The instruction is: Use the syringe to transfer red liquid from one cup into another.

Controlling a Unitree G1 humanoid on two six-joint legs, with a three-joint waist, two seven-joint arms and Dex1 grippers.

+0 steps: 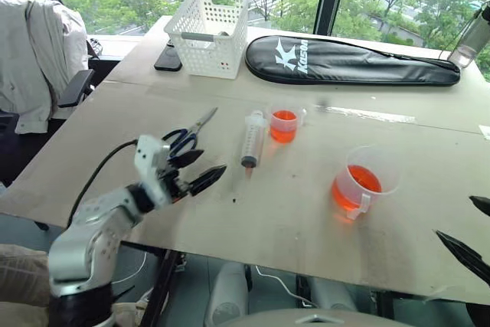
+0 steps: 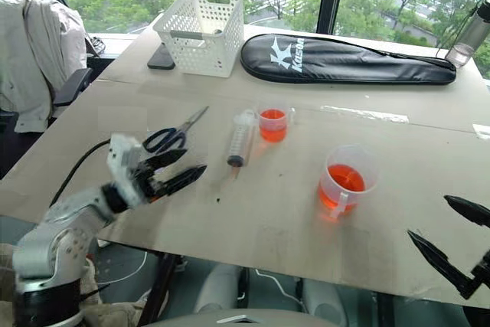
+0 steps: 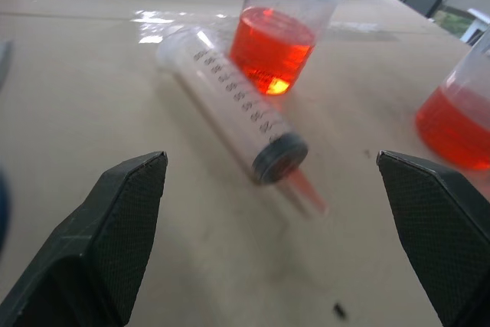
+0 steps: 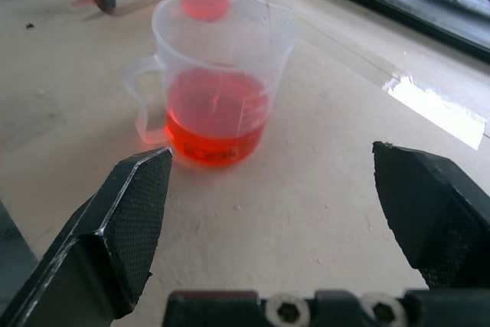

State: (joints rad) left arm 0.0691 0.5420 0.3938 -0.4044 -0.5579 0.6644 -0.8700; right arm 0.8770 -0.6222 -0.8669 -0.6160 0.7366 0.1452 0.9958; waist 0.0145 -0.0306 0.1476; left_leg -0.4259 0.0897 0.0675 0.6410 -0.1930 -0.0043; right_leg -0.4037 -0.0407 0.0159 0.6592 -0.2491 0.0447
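Syringe lies flat on the table, its reddish tip toward the robot, with nothing gripping it. Just beside it to the right stands the smaller cup of red liquid; the larger handled cup sits farther right and nearer. Scissors lie left of the syringe. On the near side of them the left gripper hangs with fingers spread, empty. Far right of the syringe, the right gripper also gapes, empty.

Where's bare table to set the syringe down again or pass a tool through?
Free: the near table edge between the left tool and the handled cup, and the stretch between that cup and the small cup. Crowded: scissors, syringe and small cup sit close together; basket and black case fill the far side.
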